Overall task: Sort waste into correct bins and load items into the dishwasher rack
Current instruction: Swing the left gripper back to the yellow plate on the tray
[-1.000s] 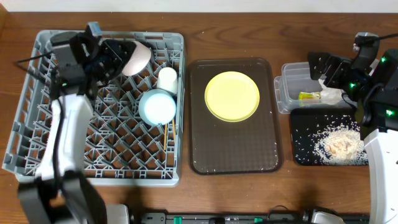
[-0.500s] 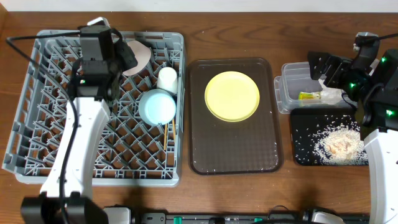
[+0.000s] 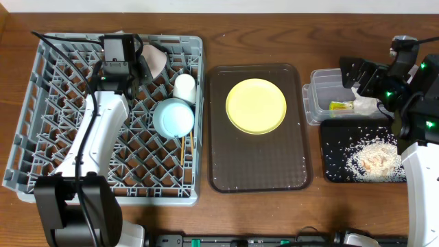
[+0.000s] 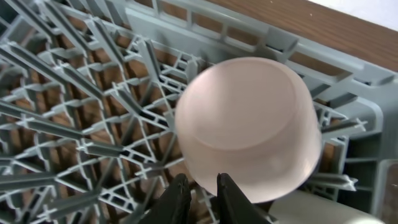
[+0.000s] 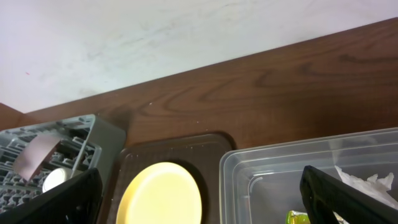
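Racking the cream cup [image 4: 249, 124]: your left jaws are beside it at the rack's [image 3: 41, 158] far edge; right jaws gape. Next, probably, grip it and seat it between pegs.

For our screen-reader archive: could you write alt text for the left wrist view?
The left gripper is beside a cream cup, base toward the camera, over the grey dishwasher rack. Brown table shows beyond the rack's wall.

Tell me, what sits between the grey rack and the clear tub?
A brown tray holding a yellow plate; the overhead view shows it.
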`<state>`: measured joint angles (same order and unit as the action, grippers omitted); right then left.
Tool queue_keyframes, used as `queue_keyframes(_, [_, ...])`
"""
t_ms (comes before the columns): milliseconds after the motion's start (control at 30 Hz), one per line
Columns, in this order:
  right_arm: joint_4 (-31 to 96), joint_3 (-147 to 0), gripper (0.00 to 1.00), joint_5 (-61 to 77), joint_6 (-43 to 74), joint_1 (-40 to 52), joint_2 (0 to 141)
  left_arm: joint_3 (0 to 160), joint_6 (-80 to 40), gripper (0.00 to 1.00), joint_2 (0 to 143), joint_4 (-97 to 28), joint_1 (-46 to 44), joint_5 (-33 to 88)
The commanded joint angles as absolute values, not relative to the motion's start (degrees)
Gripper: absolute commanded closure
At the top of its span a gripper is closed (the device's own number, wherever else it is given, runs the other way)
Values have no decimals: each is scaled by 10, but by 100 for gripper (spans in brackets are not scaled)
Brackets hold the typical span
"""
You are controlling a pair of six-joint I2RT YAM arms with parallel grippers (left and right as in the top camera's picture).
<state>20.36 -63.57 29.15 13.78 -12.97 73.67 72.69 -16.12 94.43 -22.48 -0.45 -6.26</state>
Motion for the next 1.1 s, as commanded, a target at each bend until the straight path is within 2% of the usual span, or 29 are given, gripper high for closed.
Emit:
queue_keyframes(0, [204,-636,1,298,130,-133,736,725,-192,81,950,-223,-4,-34])
queue_keyframes(300, [204,-636,1,298,130,-133,736,725,-194,80,1017,-230,-4,-34])
queue_keyframes(433, [204,-636,1,298,130,-133,736,726,-193,75,1016,-215,-5,-34])
queue_keyframes(567, [204,-636,1,298,130,-133,736,727,-191,64,991,-201,-5,-9])
queue_keyframes(800, [204,-636,1,298,130,-133,736,728,-192,59,908,-204,-8,41])
queue_keyframes(1067, [204,-636,1,298,130,-133,736,728,-200,48,777,-361,-67,175])
